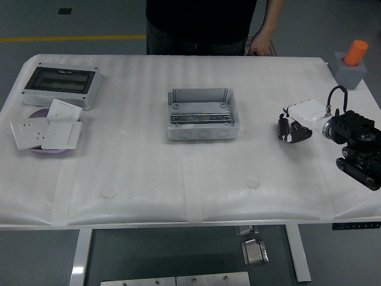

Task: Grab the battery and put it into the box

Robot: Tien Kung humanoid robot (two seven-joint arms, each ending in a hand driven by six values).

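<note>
The battery (283, 127) is a short black cylinder at the right of the white table, about level with the box's front. My right hand (296, 132) reaches in from the right edge, its black fingers curled around the battery and its white back showing above them. The box (202, 114) is a grey open-topped enclosure with a metal rail inside, standing at the table's middle, well to the left of my hand. The left arm is out of view.
A grey cabinet with a dark window (61, 85) stands at the back left, with white socket plates (44, 130) on a purple disc in front. A grey block with an orange cylinder (351, 62) occupies the back right corner. A person (202, 24) stands behind, one hand (260, 44) by the edge.
</note>
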